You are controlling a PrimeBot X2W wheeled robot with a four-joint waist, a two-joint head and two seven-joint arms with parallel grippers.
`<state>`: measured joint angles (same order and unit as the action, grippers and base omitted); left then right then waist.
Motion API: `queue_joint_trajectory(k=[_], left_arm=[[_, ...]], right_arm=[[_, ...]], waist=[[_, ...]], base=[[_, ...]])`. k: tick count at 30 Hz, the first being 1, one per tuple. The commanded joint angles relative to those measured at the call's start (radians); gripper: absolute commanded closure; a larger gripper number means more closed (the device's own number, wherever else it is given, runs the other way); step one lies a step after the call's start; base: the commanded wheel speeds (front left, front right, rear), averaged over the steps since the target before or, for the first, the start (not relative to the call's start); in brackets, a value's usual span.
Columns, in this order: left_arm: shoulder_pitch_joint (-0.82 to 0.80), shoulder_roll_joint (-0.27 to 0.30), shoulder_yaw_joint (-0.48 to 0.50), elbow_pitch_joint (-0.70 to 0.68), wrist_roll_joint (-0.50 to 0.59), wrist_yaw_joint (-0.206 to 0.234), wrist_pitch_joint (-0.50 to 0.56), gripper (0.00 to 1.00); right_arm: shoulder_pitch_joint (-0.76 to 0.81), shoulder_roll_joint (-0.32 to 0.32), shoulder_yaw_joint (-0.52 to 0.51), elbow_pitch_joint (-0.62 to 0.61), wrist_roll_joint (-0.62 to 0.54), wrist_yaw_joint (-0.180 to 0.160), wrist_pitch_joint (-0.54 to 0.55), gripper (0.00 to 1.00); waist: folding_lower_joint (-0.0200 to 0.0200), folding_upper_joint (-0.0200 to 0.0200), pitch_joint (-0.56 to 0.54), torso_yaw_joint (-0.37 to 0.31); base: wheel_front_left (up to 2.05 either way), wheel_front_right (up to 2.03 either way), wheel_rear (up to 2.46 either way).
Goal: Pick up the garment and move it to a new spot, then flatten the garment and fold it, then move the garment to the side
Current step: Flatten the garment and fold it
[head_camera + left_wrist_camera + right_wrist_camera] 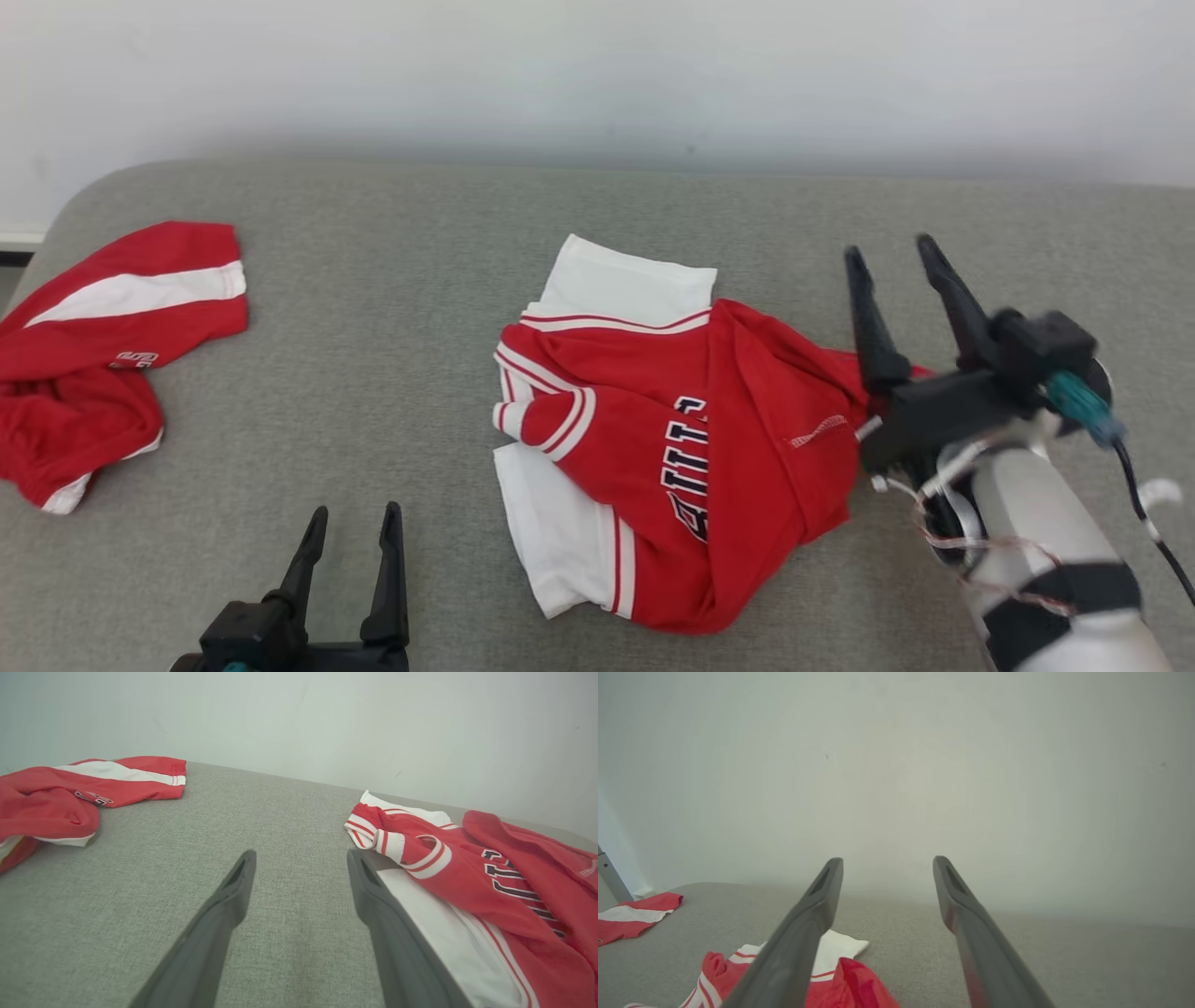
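Note:
A red and white garment (pixel 672 439) with dark lettering lies crumpled in the middle of the grey surface (pixel 392 280); it also appears in the left wrist view (pixel 472 882) and at the bottom left of the right wrist view (pixel 840 980). My right gripper (pixel 892 247) hovers open over the garment's right end, with nothing between its fingers (pixel 817 924). Open and empty too, my left gripper (pixel 355 518) sits low at the front left, its right finger (pixel 383 914) close to the garment's white part.
A second red and white garment (pixel 103 345) lies bunched at the far left of the grey surface, near its rounded corner. A pale wall (pixel 597 75) rises right behind the surface.

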<state>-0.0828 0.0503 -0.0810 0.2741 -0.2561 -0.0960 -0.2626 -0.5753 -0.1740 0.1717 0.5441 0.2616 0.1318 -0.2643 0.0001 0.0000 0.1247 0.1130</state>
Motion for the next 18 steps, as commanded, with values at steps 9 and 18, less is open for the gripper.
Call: queue_joint_trajectory(k=[9, 18], left_arm=[[0.021, 0.0, 0.012, -0.019, 0.0, 0.002, -0.002, 0.0], [0.028, 0.0, 0.025, -0.023, 0.009, 0.002, -0.002, 0.0]], right_arm=[[0.382, -0.011, -0.076, -0.264, 0.014, -0.002, -0.001, 0.0], [0.494, 0.055, -0.075, -0.271, -0.014, -0.002, -0.001, 0.0]], waist=[[-0.0001, 0.0, -0.008, -0.041], [-0.0001, 0.0, -0.004, -0.042]], base=[[0.0, 0.0, 0.0], [0.0, 0.0, 0.0]])
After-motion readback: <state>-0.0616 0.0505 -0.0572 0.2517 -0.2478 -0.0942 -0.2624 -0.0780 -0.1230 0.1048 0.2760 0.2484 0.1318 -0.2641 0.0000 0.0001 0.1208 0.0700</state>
